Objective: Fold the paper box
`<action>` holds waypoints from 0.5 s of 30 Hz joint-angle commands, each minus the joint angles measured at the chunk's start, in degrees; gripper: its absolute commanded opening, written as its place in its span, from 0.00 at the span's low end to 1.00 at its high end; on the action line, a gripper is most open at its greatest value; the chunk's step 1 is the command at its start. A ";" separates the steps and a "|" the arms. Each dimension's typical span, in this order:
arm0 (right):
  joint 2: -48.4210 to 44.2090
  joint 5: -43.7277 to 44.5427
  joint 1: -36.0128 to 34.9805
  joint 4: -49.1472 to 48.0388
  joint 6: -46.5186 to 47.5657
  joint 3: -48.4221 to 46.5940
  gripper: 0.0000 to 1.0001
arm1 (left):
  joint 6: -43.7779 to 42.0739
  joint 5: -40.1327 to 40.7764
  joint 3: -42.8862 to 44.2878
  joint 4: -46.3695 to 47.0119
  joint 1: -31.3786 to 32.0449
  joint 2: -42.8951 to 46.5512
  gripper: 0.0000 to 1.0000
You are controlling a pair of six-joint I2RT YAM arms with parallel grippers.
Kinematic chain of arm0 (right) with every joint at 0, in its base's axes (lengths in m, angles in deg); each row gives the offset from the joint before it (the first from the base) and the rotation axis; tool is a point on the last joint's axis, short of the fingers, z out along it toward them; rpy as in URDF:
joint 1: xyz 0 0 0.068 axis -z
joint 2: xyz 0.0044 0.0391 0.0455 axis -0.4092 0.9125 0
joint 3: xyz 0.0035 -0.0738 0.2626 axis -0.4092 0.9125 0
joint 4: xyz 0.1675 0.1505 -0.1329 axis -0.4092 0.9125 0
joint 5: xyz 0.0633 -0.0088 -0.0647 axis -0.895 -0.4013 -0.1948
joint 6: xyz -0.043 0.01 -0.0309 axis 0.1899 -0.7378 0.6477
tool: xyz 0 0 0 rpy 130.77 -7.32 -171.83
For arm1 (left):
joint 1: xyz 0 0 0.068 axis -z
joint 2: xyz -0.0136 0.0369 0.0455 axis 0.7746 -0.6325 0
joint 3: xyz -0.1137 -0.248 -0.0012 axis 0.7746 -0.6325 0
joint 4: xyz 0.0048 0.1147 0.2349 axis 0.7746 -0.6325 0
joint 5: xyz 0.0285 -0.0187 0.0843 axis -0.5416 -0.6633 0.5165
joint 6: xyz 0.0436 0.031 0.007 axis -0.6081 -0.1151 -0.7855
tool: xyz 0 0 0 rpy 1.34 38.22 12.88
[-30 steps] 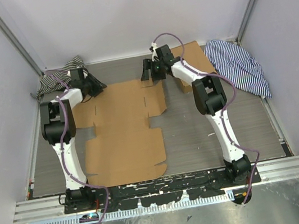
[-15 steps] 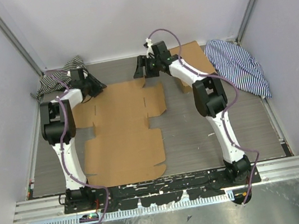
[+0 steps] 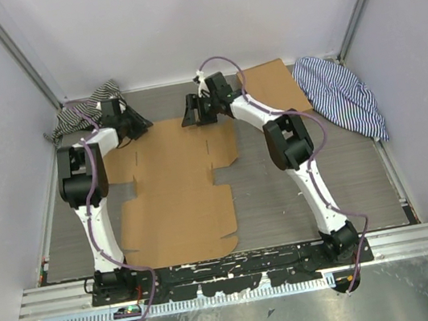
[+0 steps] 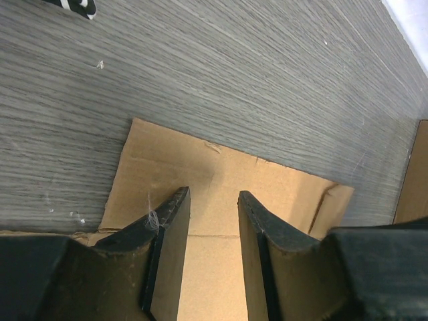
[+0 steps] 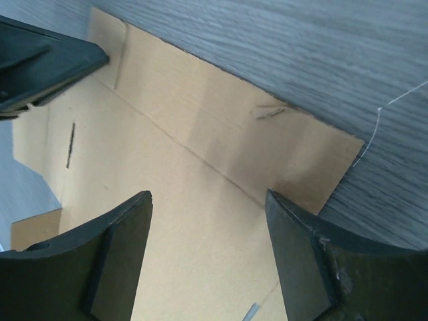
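Observation:
The paper box (image 3: 177,186) lies flat and unfolded on the table, a large brown die-cut sheet with flaps and slots. My left gripper (image 3: 142,125) is at its far left corner. In the left wrist view the gripper (image 4: 212,195) is open with a narrow gap and hangs over the far flap (image 4: 221,170), holding nothing. My right gripper (image 3: 189,115) is at the sheet's far edge, right of the left one. In the right wrist view it (image 5: 207,195) is wide open over the cardboard (image 5: 167,167), near the flap's crease.
A smaller brown cardboard piece (image 3: 271,86) lies at the far right, and its edge shows in the left wrist view (image 4: 411,174). Striped cloths lie at the far left (image 3: 80,110) and far right (image 3: 342,95). The left gripper's body (image 5: 40,63) shows in the right wrist view.
My right gripper has moved left along the far edge of the paper box. The left arm and the sheet have not moved.

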 commanded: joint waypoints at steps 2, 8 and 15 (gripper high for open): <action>3.36 1.53 -0.37 -0.55 -0.51 -2.88 0.74 | -0.82 0.01 -3.72 -6.72 0.65 -0.15 0.43; 2.03 3.25 -0.41 -0.57 0.07 -1.79 0.74 | -0.79 -0.17 -4.34 -7.57 0.66 1.38 0.43; -4.95 5.67 -0.33 -0.20 2.14 0.92 0.73 | -0.80 -0.28 -5.20 -8.45 0.70 5.36 0.43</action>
